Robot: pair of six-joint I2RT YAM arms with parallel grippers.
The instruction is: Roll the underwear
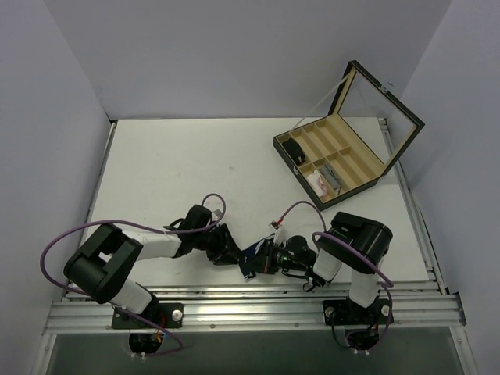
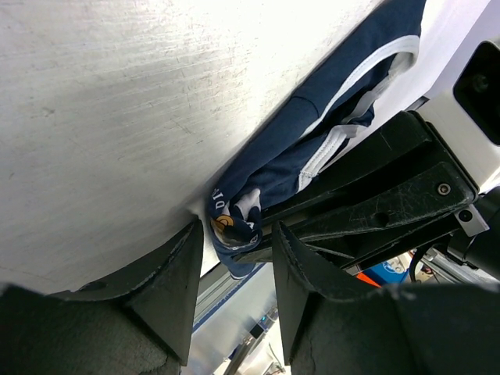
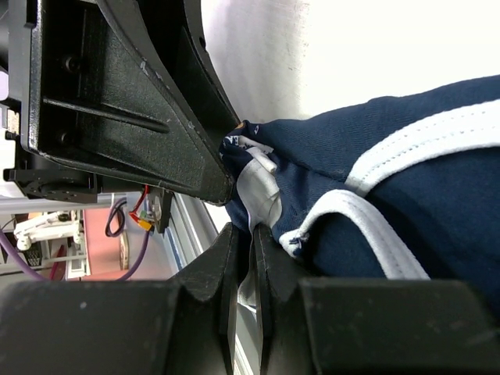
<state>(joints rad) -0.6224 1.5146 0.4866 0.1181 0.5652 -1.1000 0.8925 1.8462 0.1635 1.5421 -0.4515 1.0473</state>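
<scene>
The underwear (image 1: pixel 254 258), judged soft, light and limp, is located at 6 o'clock on the table (image 1: pixel 195 172). Its hem is pinched from 3 o'clock by the nearly closed right gripper (image 3: pixel 244 230). The left gripper (image 2: pixel 238 234), at 9 o'clock, is held parted and grips nothing. The trimmed hem is recommended for grasping.

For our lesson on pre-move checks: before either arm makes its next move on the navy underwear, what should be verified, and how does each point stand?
1. Right gripper shut on the underwear: ok, fabric is pinched between its fingers.
2. Left gripper gripping: not ok, jaws apart, a fabric corner at the tips.
3. Garment lying on the table: ok, though close to the near edge.
4. Neat roll formed: cannot tell, the fabric looks bunched.
5. Wooden box clear of both arms: ok, far right.
</scene>
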